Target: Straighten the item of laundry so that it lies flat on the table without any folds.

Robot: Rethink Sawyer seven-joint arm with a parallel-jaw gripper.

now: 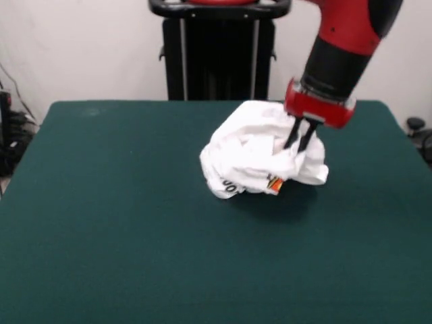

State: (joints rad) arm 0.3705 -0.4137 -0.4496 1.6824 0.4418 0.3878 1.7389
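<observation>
The item of laundry (250, 155), a white T-shirt, is bunched in a crumpled heap on the dark green table (101, 223), a little right of centre and toward the far side. Only scraps of its print show: black letters at the lower left and a bit of orange at the lower edge. My gripper (299, 143) comes down from the upper right onto the heap's right side. Its two black fingers (291, 135) stand close together, pinched on a fold of the white cloth. The right part of the shirt looks slightly raised, with a shadow under it.
The robot's black pedestal (217, 54) stands behind the table's far edge. Cables and dark equipment (10, 135) lie off the left edge, and a dark object (417, 128) sits off the right edge. Green tabletop stretches wide to the left and in front of the shirt.
</observation>
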